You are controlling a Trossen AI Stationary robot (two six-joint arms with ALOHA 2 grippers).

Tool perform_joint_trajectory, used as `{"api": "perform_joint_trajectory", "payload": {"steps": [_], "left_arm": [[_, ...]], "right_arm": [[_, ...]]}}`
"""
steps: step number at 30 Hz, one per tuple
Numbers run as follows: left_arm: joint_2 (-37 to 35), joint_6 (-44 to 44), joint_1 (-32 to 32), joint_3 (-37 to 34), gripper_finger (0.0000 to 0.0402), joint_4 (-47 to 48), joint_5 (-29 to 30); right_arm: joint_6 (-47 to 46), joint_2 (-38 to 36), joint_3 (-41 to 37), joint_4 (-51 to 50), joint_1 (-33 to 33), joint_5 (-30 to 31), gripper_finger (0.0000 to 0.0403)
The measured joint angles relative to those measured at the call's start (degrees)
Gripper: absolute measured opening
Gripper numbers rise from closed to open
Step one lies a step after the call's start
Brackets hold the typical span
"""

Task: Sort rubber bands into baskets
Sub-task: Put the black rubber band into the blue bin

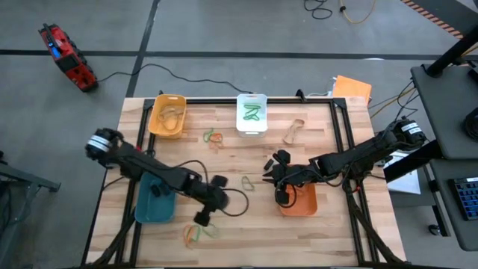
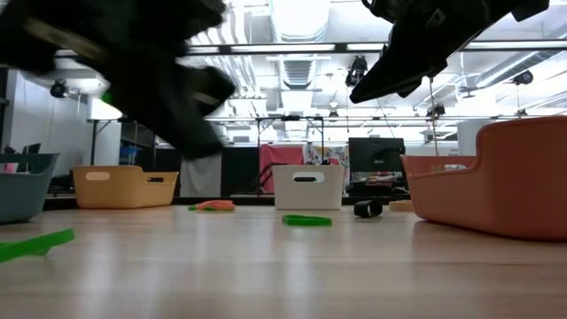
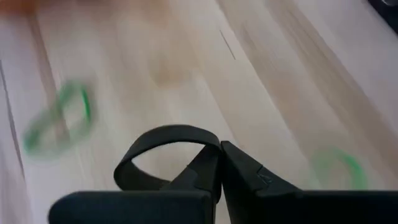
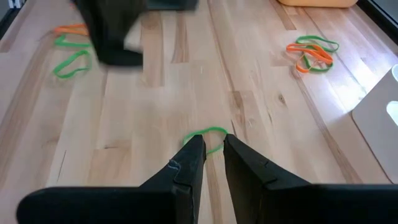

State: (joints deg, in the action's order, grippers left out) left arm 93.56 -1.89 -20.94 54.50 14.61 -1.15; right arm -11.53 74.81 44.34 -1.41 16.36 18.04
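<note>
I have a black rubber band (image 3: 163, 144) pinched in my left gripper (image 3: 221, 163), its loop bulging to one side of the closed fingertips, above bare table (image 1: 328, 153) beside the teal basket (image 1: 154, 200). Green bands (image 3: 59, 118) lie ahead. My right gripper (image 4: 213, 148) hovers by the orange basket (image 1: 300, 200), fingers slightly apart, empty, a green band (image 4: 205, 135) just beyond them.

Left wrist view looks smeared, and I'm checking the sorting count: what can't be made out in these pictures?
- Left wrist view: green rubber bands on the wooden table are blurred; their number is unclear.
- Low view: contents of the orange plastic basket are hidden by its wall.
- High view: the teal-blue plastic basket is partly covered by the left arm.
</note>
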Motion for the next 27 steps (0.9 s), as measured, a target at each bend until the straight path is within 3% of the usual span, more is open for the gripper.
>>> {"api": "perform_joint_trajectory", "payload": {"steps": [6, 10, 13, 20, 27], "left_arm": [[-12.80, 18.19, -4.82, 0.00, 0.0000, 25.91, -0.78], [-19.41, 33.58, -7.65, -0.21, 0.0000, 38.48, -5.69], [-22.73, 39.84, -9.57, -1.49, 0.0000, 45.38, -7.43], [-28.62, 46.87, -11.05, -7.90, 0.0000, 49.90, -10.31], [-30.60, 53.91, -11.05, -15.21, 0.0005, 50.24, -8.03]], "right_arm": [[0.13, 0.00, 0.00, 0.26, -0.15, 0.04, 0.0057], [0.13, 0.00, 0.00, 0.48, -0.15, 0.11, 0.0057], [0.15, 0.00, 0.00, 0.46, -0.15, 0.13, 0.0057], [0.15, 0.00, 0.00, 0.46, -0.15, 0.17, 0.0057], [0.17, 0.00, 0.00, 0.45, -0.15, 0.17, 0.0057]]}}
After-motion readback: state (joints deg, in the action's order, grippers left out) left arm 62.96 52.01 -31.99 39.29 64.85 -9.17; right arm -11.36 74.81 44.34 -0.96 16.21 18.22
